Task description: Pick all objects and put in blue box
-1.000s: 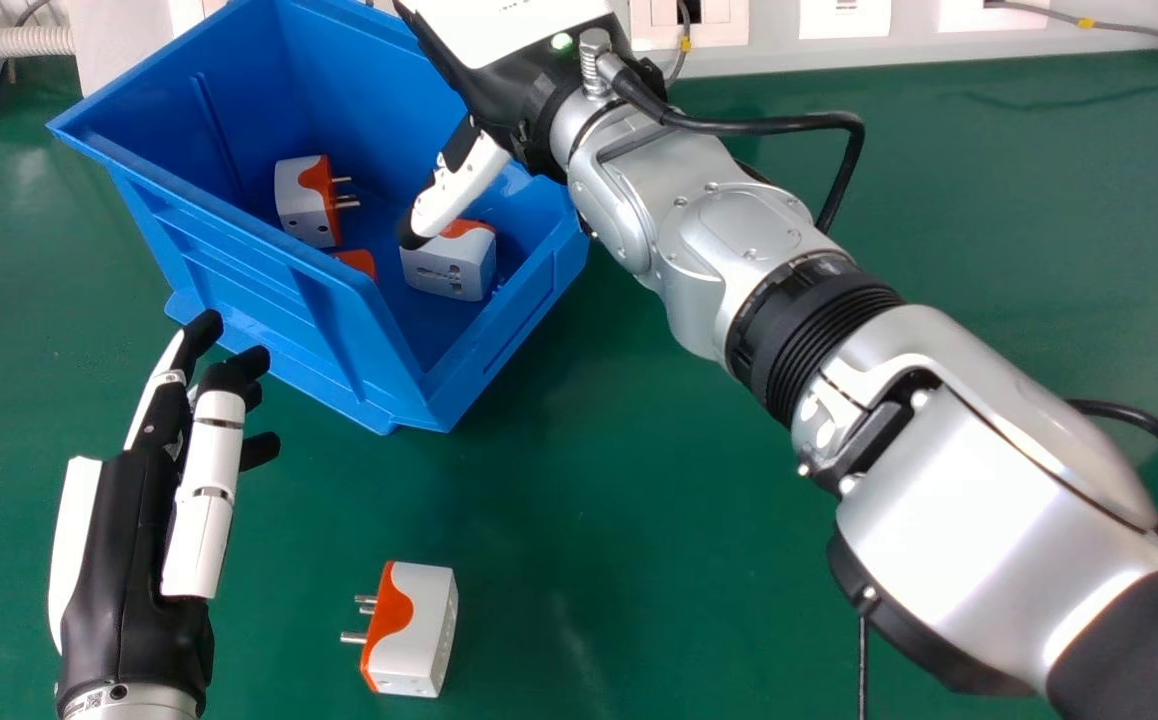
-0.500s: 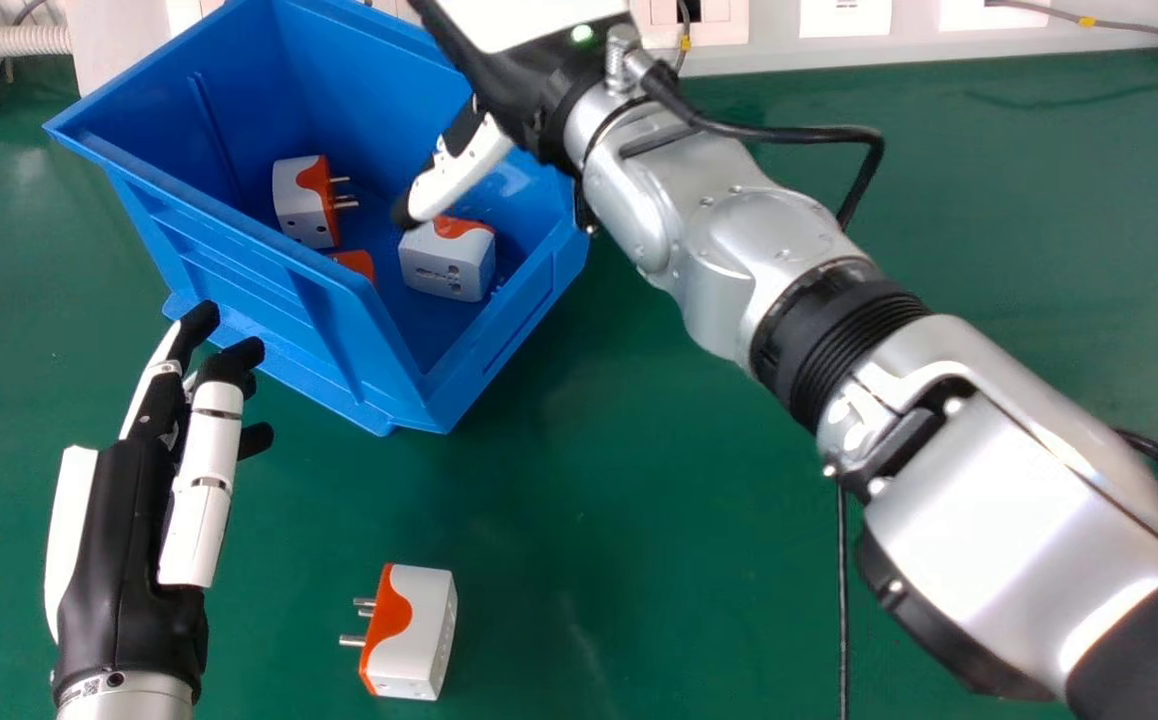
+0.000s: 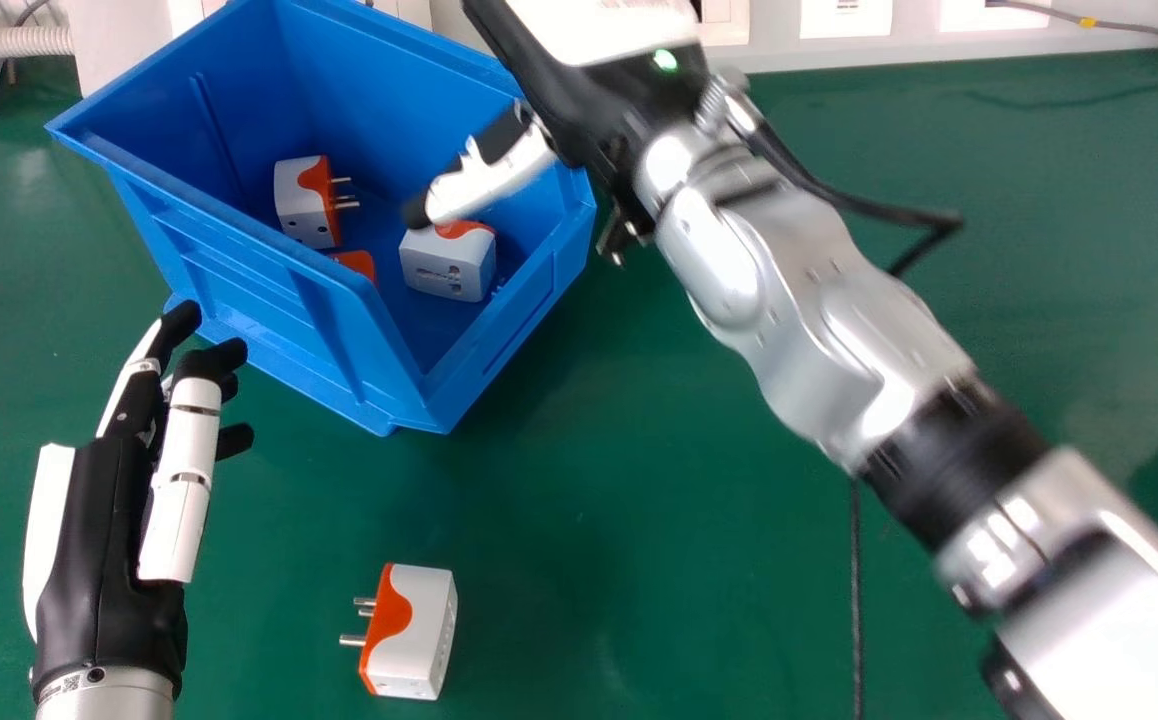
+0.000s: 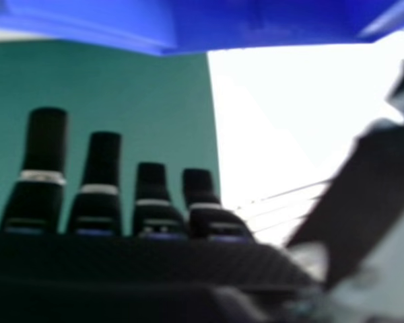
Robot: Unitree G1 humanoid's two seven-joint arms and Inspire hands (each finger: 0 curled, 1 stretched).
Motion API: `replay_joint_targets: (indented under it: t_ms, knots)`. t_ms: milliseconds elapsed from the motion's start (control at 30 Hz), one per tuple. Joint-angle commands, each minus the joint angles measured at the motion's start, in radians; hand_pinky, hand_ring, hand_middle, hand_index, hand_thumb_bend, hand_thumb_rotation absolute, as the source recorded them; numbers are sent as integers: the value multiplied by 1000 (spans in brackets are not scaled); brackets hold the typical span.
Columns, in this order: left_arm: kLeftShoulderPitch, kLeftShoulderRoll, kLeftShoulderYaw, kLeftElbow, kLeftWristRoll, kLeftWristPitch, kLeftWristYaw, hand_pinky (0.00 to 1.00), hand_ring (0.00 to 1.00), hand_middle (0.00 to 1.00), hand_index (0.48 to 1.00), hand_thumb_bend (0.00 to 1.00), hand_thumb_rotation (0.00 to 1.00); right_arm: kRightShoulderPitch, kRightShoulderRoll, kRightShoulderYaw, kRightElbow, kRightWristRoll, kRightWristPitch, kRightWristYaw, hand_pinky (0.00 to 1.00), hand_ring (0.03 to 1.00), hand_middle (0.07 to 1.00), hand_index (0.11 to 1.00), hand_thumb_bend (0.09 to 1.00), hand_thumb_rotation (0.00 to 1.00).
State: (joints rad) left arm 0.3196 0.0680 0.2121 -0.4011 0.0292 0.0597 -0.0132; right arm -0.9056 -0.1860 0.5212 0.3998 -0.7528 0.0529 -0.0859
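At upper centre, the right hand (image 3: 487, 182) (released, fingers straight) had shifted rightward; the relaxed left hand (image 3: 114, 550), lower left, had drifted leftward.

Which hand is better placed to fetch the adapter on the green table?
Probably the left hand: it is nearer the adapter, with its fingers open, while the right hand is farther away, its thumb over the blue box.
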Motion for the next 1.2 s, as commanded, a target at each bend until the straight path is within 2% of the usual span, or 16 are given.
replay_joint_targets:
  t_ms: [0,67,200,400,533,667,867,1000,1067,1167]
  knots:
    - [1,20,24,-43,-15,15,-1,778,863,847,906,298,921,212,-61,-82,-421,-33,64,45,577,791,901,889,918,256]
    - [-2,24,31,-33,-17,14,-3,779,863,847,906,293,921,349,-76,-105,-575,-43,83,49,577,792,897,884,910,253]
    - [-9,26,38,-24,-18,17,-4,779,863,847,906,279,922,549,-70,-127,-758,-65,93,6,578,780,873,863,921,241]
    - [-14,29,47,-11,-24,14,-9,778,862,846,903,276,922,755,-23,-123,-879,-94,54,-109,580,745,829,832,893,278]
    - [-7,28,45,-7,-25,1,-8,777,861,846,902,273,919,911,-14,-108,-907,-115,-17,-206,587,739,813,818,862,324]
    - [8,27,41,-14,-24,-9,-11,777,861,845,902,270,918,1034,-47,-108,-904,-130,-95,-240,593,739,799,806,833,352]
    - [21,36,40,-11,-25,-29,-21,777,860,844,902,279,914,1176,-91,-126,-909,-85,-180,-207,607,741,780,787,766,401]
    - [33,38,43,-20,-25,-36,-26,777,860,844,901,286,911,1226,-108,-143,-896,-15,-227,-170,613,741,771,776,744,418]
    - [38,37,45,-23,-26,-39,-28,777,860,844,901,287,910,1251,-116,-137,-890,-10,-245,-156,611,736,764,770,740,421]
    - [50,35,47,-40,-32,-32,-31,777,860,844,901,288,908,1288,-117,-114,-903,-41,-245,-123,611,729,754,758,728,418]
